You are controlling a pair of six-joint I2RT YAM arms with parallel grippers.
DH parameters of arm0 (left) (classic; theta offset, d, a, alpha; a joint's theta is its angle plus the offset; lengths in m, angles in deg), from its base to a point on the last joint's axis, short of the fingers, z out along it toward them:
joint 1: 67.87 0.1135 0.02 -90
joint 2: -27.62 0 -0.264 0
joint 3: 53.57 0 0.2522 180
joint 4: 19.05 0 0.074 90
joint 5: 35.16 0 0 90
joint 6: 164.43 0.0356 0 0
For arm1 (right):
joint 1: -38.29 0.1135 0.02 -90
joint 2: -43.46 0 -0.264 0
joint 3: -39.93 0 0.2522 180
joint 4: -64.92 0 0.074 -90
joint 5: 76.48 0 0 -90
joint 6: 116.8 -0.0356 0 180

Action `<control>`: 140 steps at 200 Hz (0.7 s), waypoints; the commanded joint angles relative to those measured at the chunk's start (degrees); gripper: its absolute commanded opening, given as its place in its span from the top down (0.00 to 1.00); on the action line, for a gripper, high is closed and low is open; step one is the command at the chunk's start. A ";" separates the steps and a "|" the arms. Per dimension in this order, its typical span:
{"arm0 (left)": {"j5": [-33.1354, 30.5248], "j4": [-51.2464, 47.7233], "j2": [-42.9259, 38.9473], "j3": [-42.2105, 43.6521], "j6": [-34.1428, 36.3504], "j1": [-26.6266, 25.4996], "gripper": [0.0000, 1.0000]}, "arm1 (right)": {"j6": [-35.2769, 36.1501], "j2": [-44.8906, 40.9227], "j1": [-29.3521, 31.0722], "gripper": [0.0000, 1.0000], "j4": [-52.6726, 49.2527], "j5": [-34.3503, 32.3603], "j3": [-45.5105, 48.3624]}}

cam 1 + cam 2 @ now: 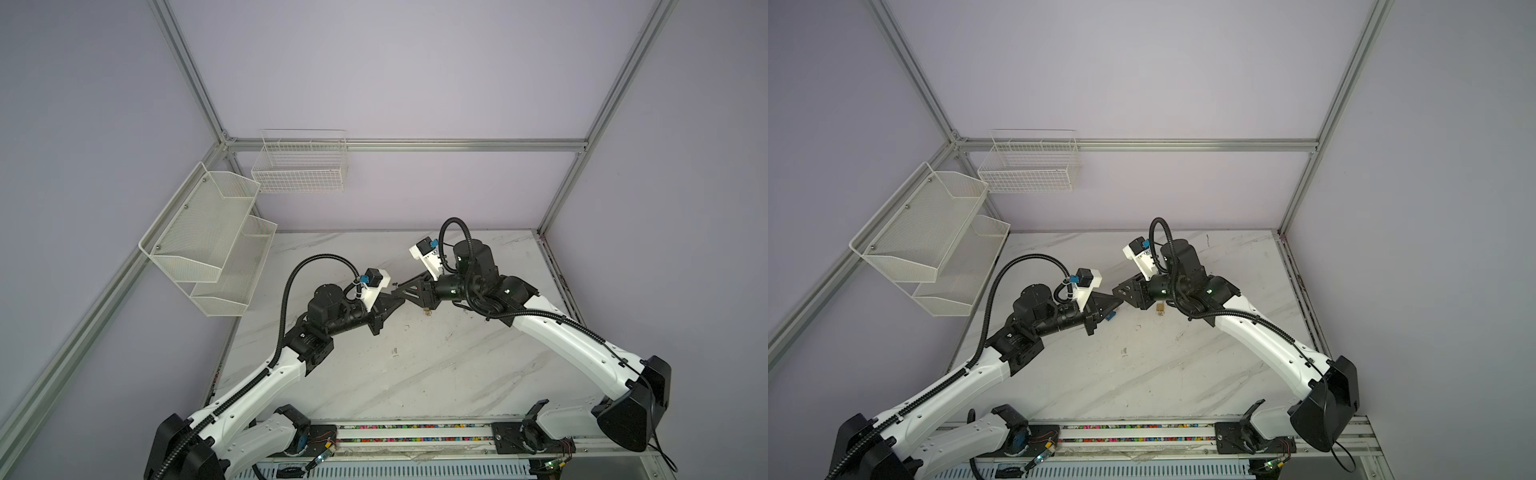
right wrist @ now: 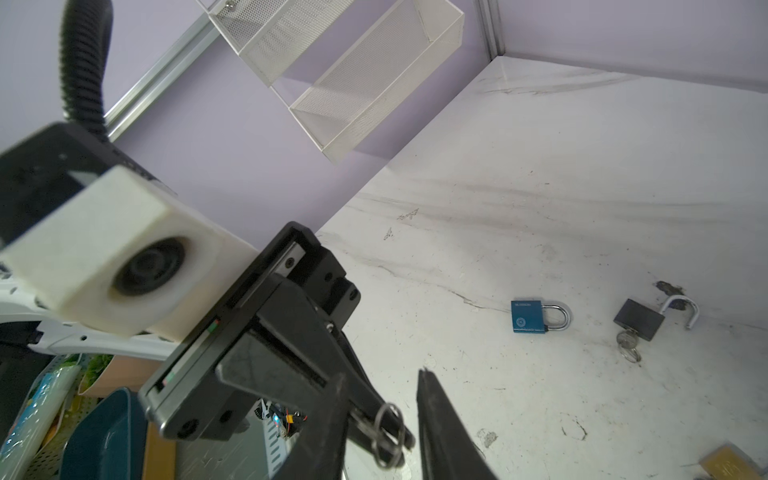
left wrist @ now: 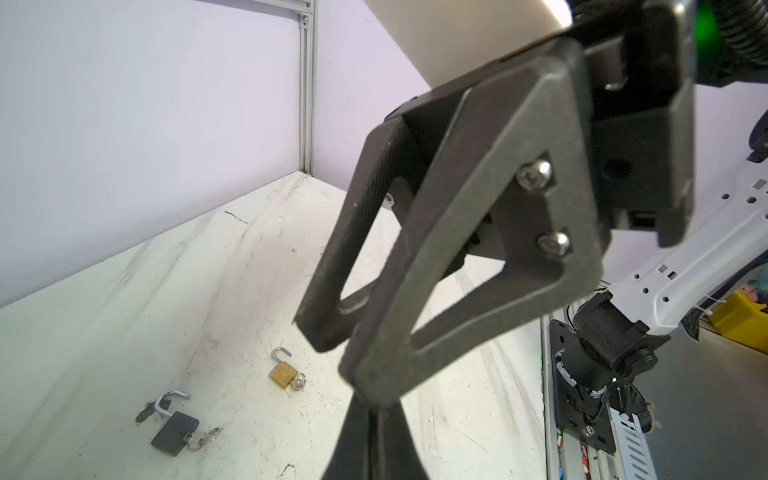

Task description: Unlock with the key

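Observation:
In the right wrist view my left gripper is shut on a small silver key, whose ring hangs at the tips. My right gripper is open, its fingers on either side of the key and the left tips. Both grippers meet above mid-table in both top views, the left gripper and the right gripper. A blue padlock lies on the table with its shackle closed. In the left wrist view the key is hidden behind the right gripper.
A black padlock and a brass padlock lie open on the marble table, each with a key in it. White mesh shelves and a wire basket hang on the walls at the back left.

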State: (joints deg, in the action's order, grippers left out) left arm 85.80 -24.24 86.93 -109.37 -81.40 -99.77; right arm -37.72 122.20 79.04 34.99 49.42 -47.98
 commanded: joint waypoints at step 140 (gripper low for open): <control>8.55 6.73 3.65 -9.58 -7.34 2.10 1.00 | 1.96 -1.57 -2.96 0.75 3.65 10.19 3.52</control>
State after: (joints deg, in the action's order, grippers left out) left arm 91.92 -22.95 90.23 -112.02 -85.90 -98.48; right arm -36.47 121.35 76.42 37.44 56.18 -45.59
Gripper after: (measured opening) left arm 0.050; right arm 0.268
